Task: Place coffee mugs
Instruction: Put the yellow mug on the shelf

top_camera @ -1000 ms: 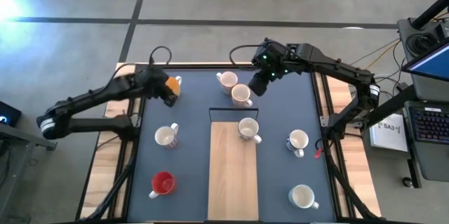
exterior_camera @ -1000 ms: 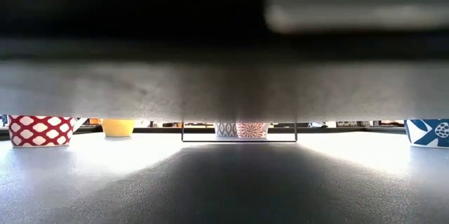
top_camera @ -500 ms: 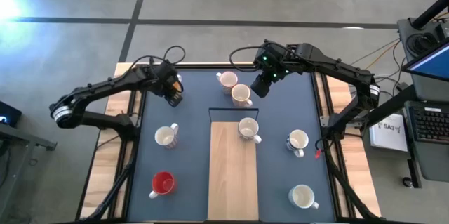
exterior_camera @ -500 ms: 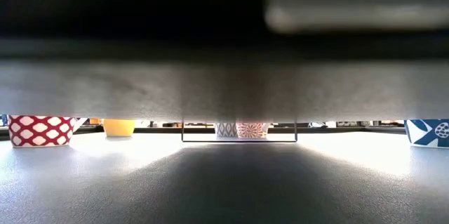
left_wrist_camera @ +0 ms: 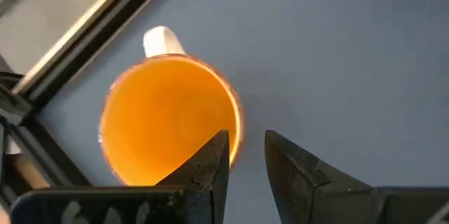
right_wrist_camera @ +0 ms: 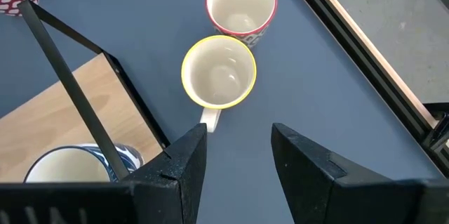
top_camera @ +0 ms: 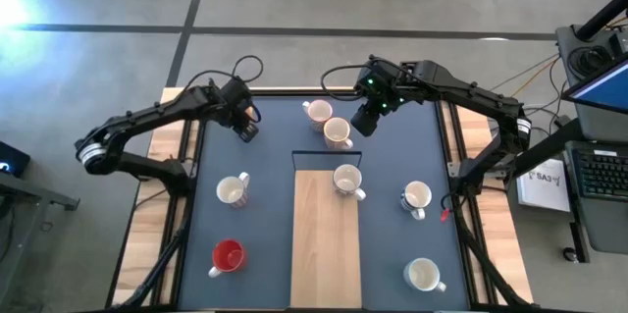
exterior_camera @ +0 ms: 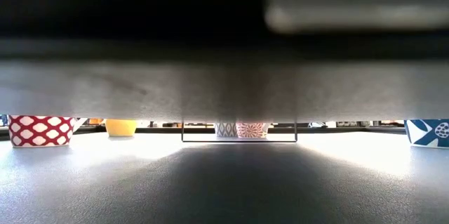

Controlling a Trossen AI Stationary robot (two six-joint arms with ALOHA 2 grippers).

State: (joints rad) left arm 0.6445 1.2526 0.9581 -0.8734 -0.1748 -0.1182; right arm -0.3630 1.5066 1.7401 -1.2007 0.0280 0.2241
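High view lays out a dark blue table with a pale wooden board running down its middle from a thin black wire frame at the board's far end. Both dark arms reach in from the sides, one from each.

Left gripper sits at the far left corner. Its wrist view shows the orange mug standing upright on the table, white handle pointing away from the fingers; these are narrowly parted, one over the mug's rim and the other just outside it, and they grip nothing.

Right gripper hangs over the far middle, just right of two mugs. Its fingers are moderately apart and empty. Ahead of them stand a yellow-rimmed mug and, just beyond it, a red-rimmed mug, close together.

On the board's far end stands a blue-patterned mug. Another white mug stands left of the board, and the red mug at the near left. Right of the board stand a mid-table mug and a near-right mug.

Low view shows only the mugs' bases beneath a dark overhang.
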